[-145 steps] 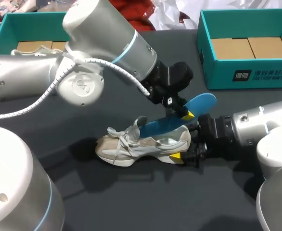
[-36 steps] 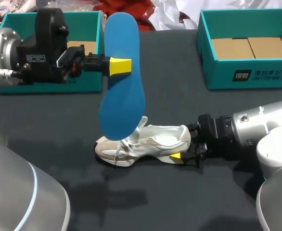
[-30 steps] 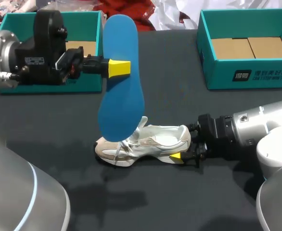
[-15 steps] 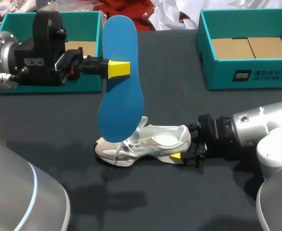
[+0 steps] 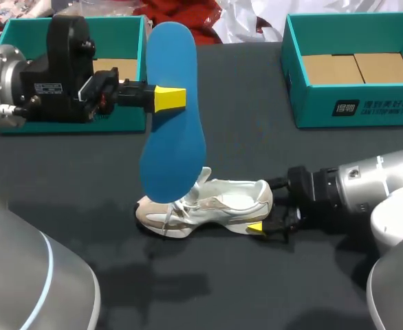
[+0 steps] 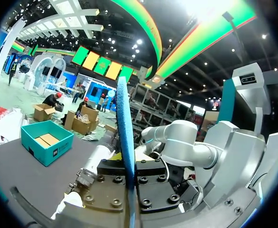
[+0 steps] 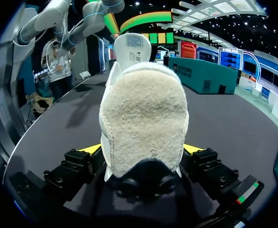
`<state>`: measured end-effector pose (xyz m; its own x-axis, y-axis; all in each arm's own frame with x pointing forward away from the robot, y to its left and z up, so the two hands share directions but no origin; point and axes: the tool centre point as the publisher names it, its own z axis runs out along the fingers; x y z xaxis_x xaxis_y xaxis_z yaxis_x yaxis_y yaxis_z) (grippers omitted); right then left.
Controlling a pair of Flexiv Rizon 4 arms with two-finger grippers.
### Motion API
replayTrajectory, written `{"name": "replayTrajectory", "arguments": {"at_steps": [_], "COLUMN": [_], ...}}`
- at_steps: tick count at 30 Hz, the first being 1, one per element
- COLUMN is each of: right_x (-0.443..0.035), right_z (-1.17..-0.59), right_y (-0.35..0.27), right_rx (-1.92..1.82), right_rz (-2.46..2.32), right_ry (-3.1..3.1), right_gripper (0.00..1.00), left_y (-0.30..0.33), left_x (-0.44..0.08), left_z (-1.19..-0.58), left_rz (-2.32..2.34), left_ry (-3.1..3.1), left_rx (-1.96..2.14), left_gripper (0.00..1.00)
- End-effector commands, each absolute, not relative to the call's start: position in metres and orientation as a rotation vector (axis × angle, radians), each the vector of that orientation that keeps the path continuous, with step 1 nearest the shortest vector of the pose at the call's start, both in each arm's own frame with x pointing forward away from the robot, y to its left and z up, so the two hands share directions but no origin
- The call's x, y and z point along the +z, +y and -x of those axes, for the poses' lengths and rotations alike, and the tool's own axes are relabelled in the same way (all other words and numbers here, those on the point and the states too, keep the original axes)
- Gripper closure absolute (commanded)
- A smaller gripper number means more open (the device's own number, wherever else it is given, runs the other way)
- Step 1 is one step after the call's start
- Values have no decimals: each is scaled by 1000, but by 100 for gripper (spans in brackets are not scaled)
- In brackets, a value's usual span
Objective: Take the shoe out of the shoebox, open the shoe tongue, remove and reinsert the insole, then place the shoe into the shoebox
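While the sneaker (image 5: 201, 203) is out of its box and lies on its sole on the tabletop (image 5: 256, 137), the blue insole (image 5: 174, 137) is out of it too, so I judge the first half of the task done. The left claw (image 5: 168, 98) is clamped on the insole's edge and holds it raised and nearly upright, its lower end hanging high above the laces. In the left wrist view the insole runs edge-on straight out between the fingers.

The right claw (image 5: 263, 210) sits low at the heel. In the right wrist view the fleecy heel fills the space between its fingers, with a yellow tip close against each side, so I take it to be gripping the sneaker and steadying it. Ahead of that claw, the tongue (image 7: 132, 47) stands up clear of the opening, which suggests that step is done as well.

What is left, as I read it, is to slide the insole back in and then set the sneaker into a box.

Two teal shoeboxes are in view. One shoebox (image 5: 353, 106) lies well beyond the right claw and holds flat brown cardboard (image 5: 356, 69). The other shoebox (image 5: 23, 27) is behind the left claw, with cardboard (image 5: 115, 67) showing inside. No shoe shows in either.
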<state>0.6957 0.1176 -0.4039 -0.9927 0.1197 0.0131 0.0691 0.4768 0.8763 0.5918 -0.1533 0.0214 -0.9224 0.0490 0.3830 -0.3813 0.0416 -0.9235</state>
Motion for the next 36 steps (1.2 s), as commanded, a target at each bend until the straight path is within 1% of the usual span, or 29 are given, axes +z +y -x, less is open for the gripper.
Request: {"name": "replayTrajectory", "arguments": {"at_steps": [1, 8, 23, 36], "right_x": [-391, -384, -350, -350], "right_z": [-688, -685, -692, -692], "right_y": [110, 101, 95, 95], "right_rx": [1503, 1334, 675, 675], "right_rz": [-189, -243, -369, -369], "right_ry": [2696, 2810, 3083, 3083], "right_gripper": [0, 0, 0, 0], "left_y": [-154, -154, -154, -154], "left_x": [20, 20, 20, 20], "left_z": [-592, -592, -592, -592], "left_rz": [-335, -335, -335, -335], "left_ry": [-2013, -2013, -2013, -2013], "left_rx": [1952, 1952, 1952, 1952], "left_gripper": [100, 100, 100, 100]}}
